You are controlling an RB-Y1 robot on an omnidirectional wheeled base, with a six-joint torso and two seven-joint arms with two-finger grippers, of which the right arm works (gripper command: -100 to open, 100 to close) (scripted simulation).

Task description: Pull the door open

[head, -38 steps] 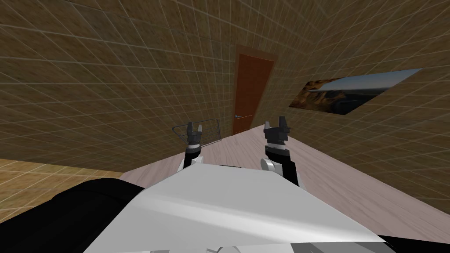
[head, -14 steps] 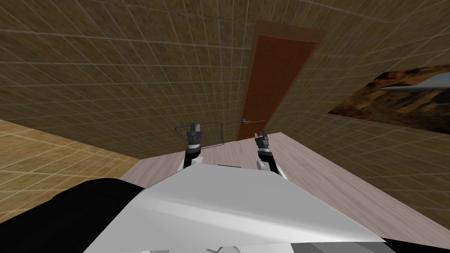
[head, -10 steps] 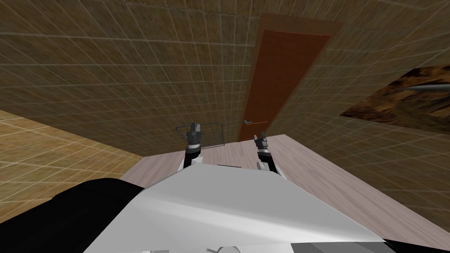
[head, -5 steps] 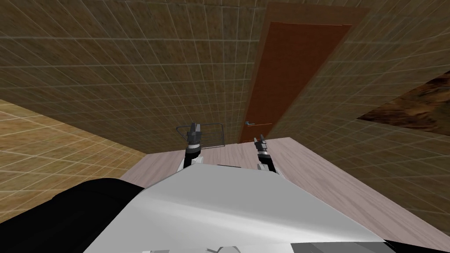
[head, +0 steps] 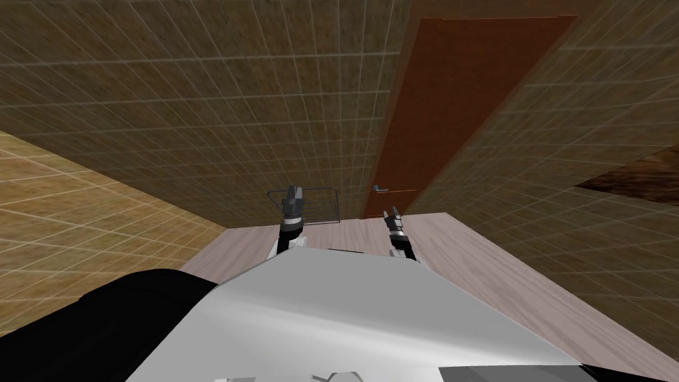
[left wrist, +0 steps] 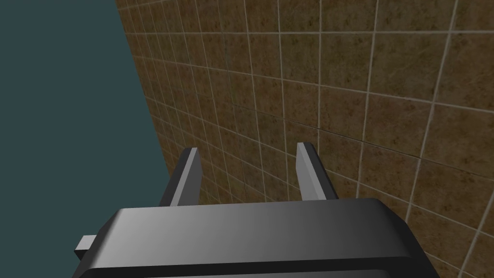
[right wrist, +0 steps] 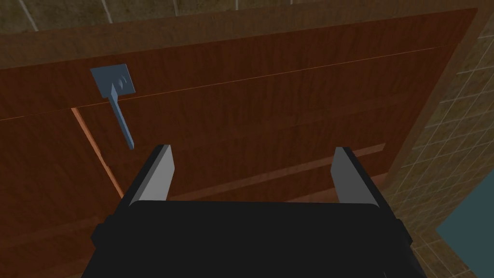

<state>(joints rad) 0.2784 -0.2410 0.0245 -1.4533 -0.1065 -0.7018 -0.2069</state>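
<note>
the step in hand is the approach: the reddish-brown door (head: 464, 99) stands closed ahead and to my right, and nothing is gripped yet. the right pincer (right wrist: 252, 148) hangs near the door with its blades wide apart and empty. the grey lever handle (right wrist: 118, 104) lies off to one side, beyond one blade and not between them. the next move, i judge, calls for shifting that hand sideways until the lever sits between the blades, then closing and pulling back. the head view gives the layout: door, floor (head: 497, 265), and a wire frame (head: 318, 199) behind the left pincer (head: 292, 192). the right wrist view adds the lever's offset up close. the left pincer's blades are apart too, facing a tiled wall (left wrist: 362, 96).
</note>
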